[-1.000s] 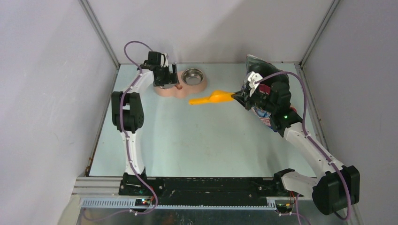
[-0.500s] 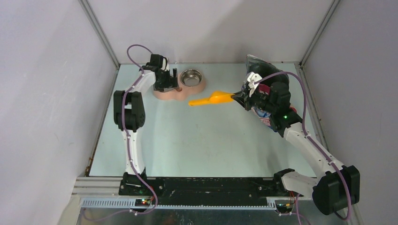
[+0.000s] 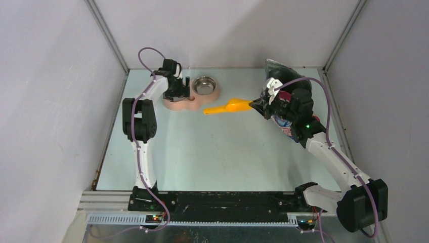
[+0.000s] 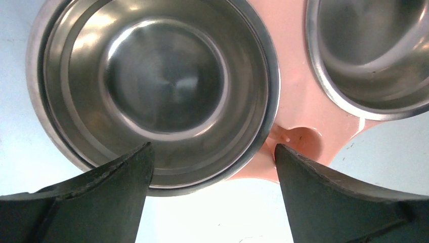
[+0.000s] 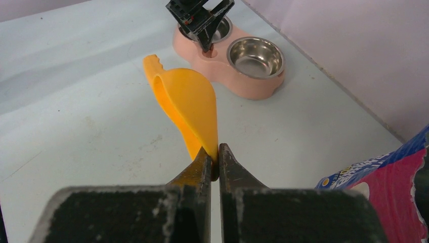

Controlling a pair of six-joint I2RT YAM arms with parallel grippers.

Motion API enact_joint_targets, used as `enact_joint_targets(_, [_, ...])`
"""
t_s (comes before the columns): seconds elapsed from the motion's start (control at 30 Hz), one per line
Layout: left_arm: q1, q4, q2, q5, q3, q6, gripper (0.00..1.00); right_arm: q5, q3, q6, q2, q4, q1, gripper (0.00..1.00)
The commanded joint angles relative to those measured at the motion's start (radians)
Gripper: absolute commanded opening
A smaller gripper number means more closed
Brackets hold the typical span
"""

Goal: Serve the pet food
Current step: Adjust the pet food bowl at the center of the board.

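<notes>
No pet food pellets show anywhere; only part of their blue and pink bag shows, behind my right arm at the right side of the table. My right gripper is shut on the end of the yellow scoop, held above the table and pointing toward the feeder. The pink twin-bowl feeder stands at the back left, both steel bowls bare. My left gripper is open, one finger over the left bowl's rim, the other at the feeder's front notch.
Metal frame posts and grey walls close in the table at the back corners and both sides. The bag stands close to the right edge rail. The pale table surface stretches between the feeder and the arm bases.
The feeder has slid a little to the left, and my left gripper has shifted with it. The right arm and the scoop have stayed put.
</notes>
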Motion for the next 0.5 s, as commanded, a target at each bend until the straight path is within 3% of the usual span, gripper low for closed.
enact_joint_targets(0.0, [-0.012,-0.04,-0.05,-0.043,0.032,0.061,0.93,-0.014,0.045,0.018,-0.027,0.036,-0.008,0.0])
enact_joint_targets(0.47, [-0.068,-0.089,-0.049,0.028,0.031,0.177,0.78,-0.025,0.044,0.03,-0.038,0.037,-0.017,0.0])
